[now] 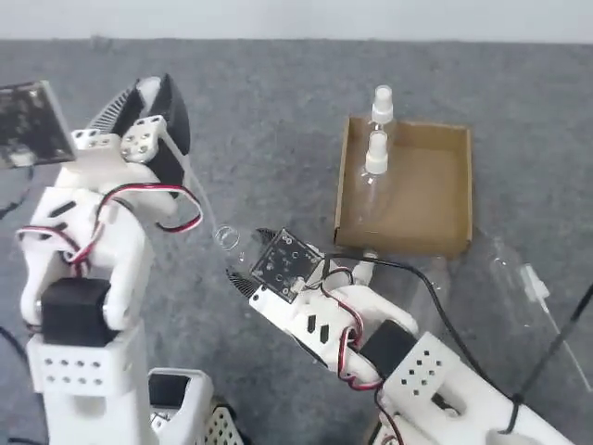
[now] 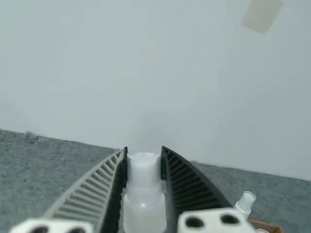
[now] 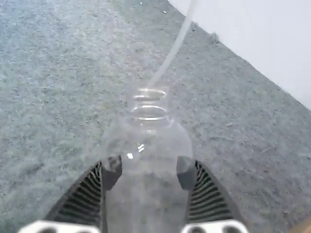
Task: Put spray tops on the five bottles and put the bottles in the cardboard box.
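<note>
My left gripper (image 2: 143,154) is shut on a white spray top (image 2: 143,182), held up above the carpet; in the high view this gripper (image 1: 148,91) is at the far left. The top's thin dip tube (image 3: 170,53) slants down into the open neck (image 3: 148,104) of a clear bottle (image 3: 146,160). My right gripper (image 3: 148,170) is shut on that bottle's shoulder, with the neck (image 1: 227,237) pointing toward the left arm. The cardboard box (image 1: 452,185) stands at the back right. Two bottles with spray tops (image 1: 376,153) are in its left part.
Another clear bottle (image 1: 505,264) lies on the grey carpet right of the box, with a loose spray top (image 1: 535,283) and its tube beside it. The right arm's cable (image 1: 435,306) runs past the box's front wall.
</note>
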Action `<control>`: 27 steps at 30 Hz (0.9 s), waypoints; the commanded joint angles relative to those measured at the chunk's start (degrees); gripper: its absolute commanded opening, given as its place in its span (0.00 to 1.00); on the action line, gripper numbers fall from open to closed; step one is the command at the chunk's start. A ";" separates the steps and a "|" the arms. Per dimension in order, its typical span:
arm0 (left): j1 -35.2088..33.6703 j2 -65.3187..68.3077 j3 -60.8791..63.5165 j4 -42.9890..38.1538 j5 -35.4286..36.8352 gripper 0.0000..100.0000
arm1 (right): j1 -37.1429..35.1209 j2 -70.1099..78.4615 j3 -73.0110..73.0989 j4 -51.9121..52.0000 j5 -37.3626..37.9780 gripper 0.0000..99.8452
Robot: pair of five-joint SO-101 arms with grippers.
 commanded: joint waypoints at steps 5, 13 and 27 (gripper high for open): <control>0.18 -0.97 -8.75 1.67 0.53 0.04 | 0.04 -2.77 1.32 -0.31 -0.79 0.01; 0.26 -0.97 -2.68 -0.26 0.62 0.04 | 0.04 -2.77 1.32 -0.22 -0.79 0.01; 7.38 -6.86 1.89 9.49 0.53 0.04 | 1.10 -2.86 0.97 2.51 -0.79 0.01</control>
